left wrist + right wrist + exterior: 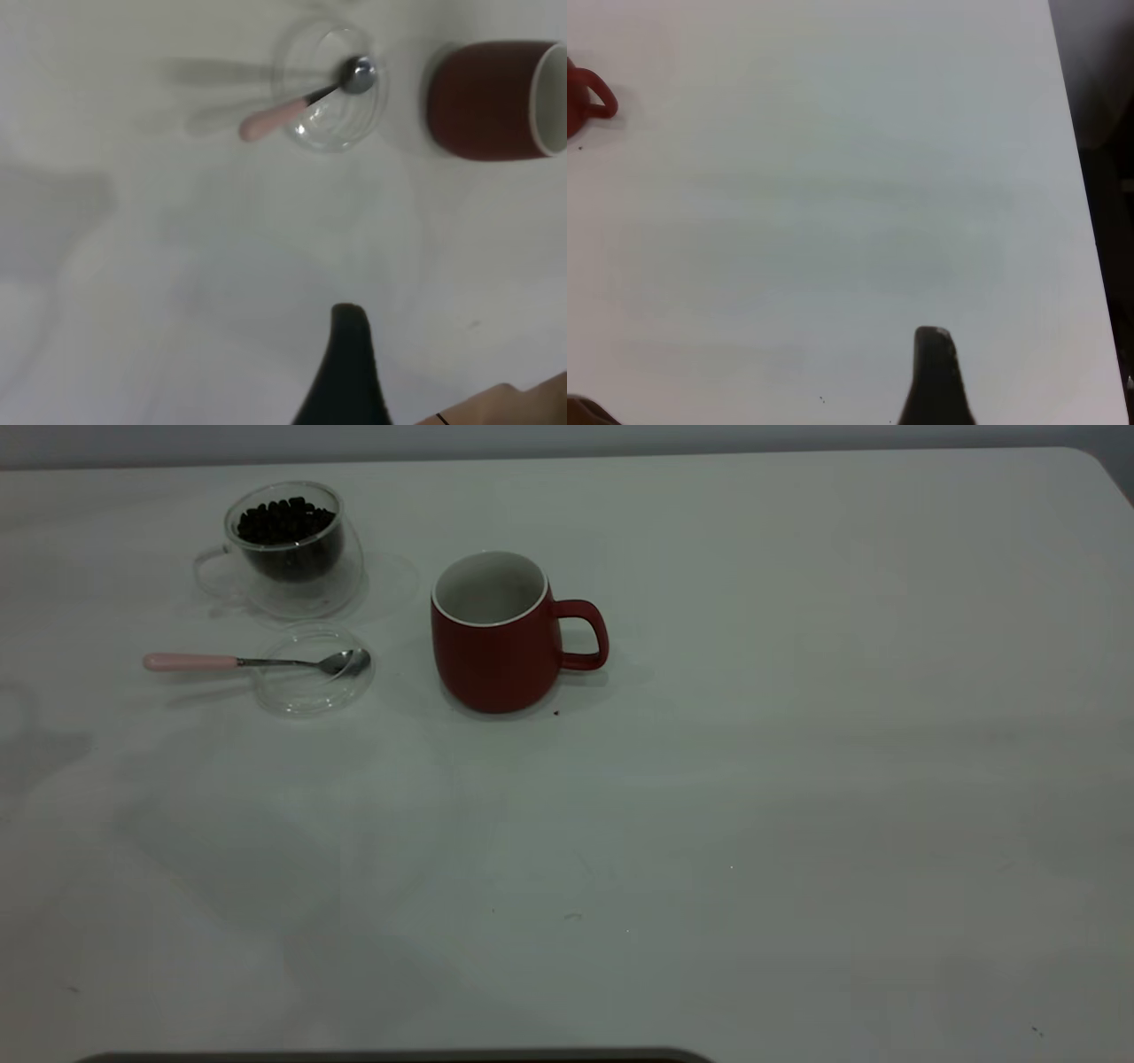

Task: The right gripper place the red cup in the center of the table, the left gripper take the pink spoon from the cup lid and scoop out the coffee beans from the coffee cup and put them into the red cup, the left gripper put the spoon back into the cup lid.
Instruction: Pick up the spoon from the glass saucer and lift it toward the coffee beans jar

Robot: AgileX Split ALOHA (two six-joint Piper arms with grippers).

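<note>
Left gripper (350,372) hangs over bare table (177,292), grip state not discernible; pink spoon (301,106) rests on cup lid (330,133) ahead, red cup (492,99) beside the lid.

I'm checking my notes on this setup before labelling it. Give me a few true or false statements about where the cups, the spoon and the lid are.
1. The red cup stands upright with its handle turned away from the coffee cup. True.
2. The pink spoon lies inside the red cup. False: its bowl rests on the cup lid, and its pink handle sticks out past the rim.
3. The coffee beans are in the coffee cup. True.
4. The red cup holds a heap of beans. False: its white inside shows no beans.
5. The left gripper is closed around the spoon. False: it is apart from the spoon, over the bare table.
</note>
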